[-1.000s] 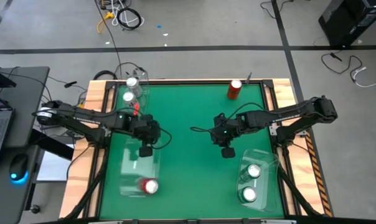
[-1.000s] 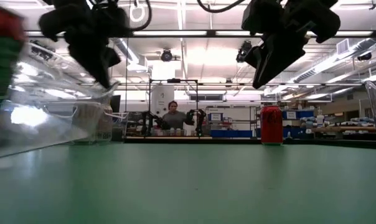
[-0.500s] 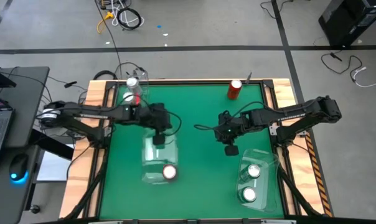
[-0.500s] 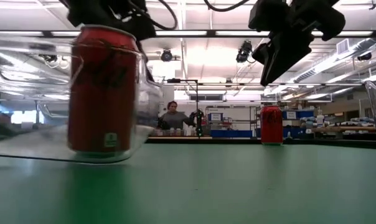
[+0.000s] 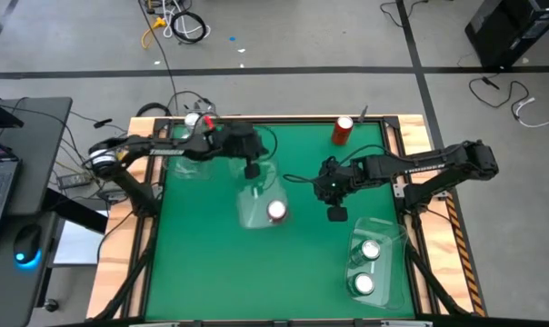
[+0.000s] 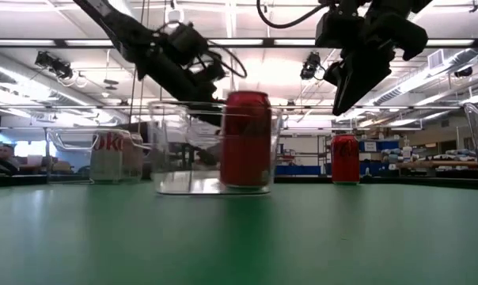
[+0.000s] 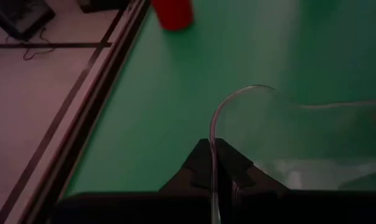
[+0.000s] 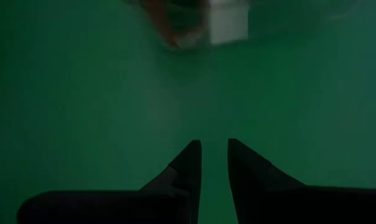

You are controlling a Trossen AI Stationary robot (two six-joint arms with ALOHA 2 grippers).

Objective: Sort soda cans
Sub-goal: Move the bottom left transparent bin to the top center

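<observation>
My left fingers (image 7: 220, 163) are pinched shut on the thin rim of a clear plastic bin (image 5: 259, 202), mid-desk, with one red can (image 5: 276, 212) standing inside it. Judging by the wall, the bin is light, flexy and slick, so the rim pinch is the only real hold, and I'd expect a top-heavy can to slide or tip if I jerk it. The right gripper (image 5: 336, 213) hangs above bare green desk (image 5: 202, 272) just right of that bin, fingers (image 8: 186, 163) a narrow gap apart, holding nothing.

Loose red can (image 5: 343, 130) stands upright at the far edge. It looks rigid, smooth and round, so I'd grip it across the mid-body, squarely. Two silver-topped cans (image 5: 366, 267) sit in the bin (image 5: 389, 234) at the near right. Another can (image 5: 194, 121) is in the far-left bin (image 5: 172, 150); I can't count more there.
</observation>
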